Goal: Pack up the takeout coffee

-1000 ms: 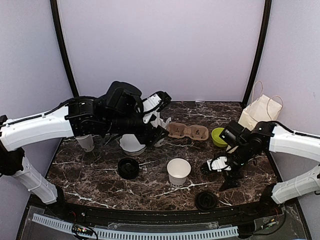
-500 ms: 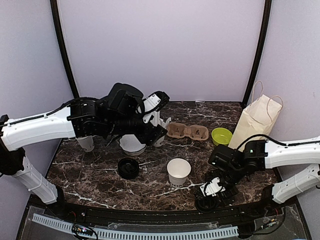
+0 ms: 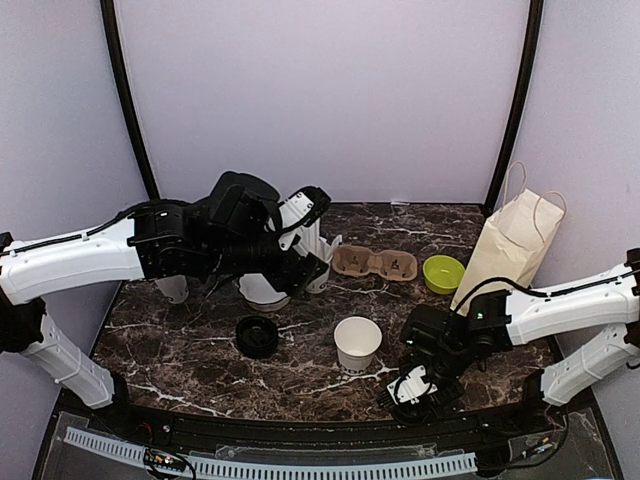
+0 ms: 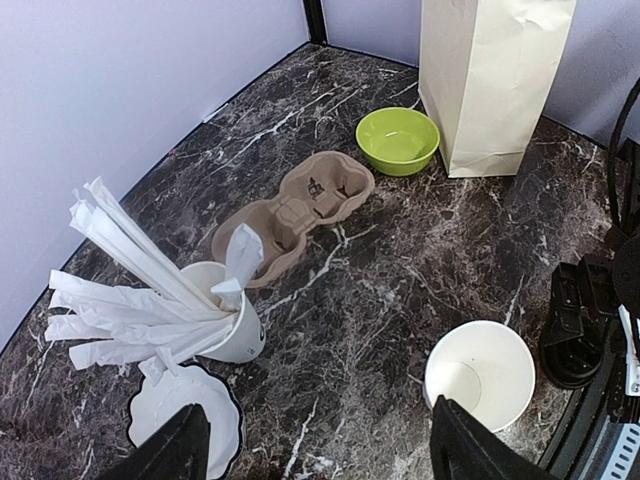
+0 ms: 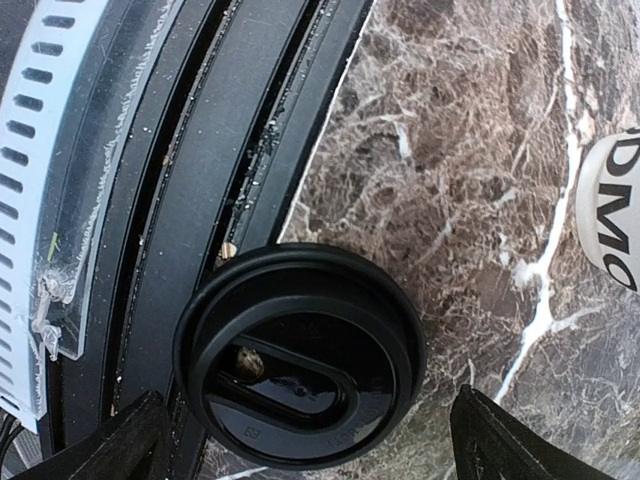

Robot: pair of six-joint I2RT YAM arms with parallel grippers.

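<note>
Your right claw (image 5: 322, 440) hangs spread over the round black plastic lid (image 5: 300, 355) at the near edge of the dark marble tabletop (image 5: 450, 150). Your left claw (image 4: 320, 455) gapes empty.

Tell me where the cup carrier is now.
In the top view the brown cup carrier lies back centre, between the straw cup and the green bowl.

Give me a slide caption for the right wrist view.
Open right pincer above a round black plastic lid near the edge of the marble table.
</note>
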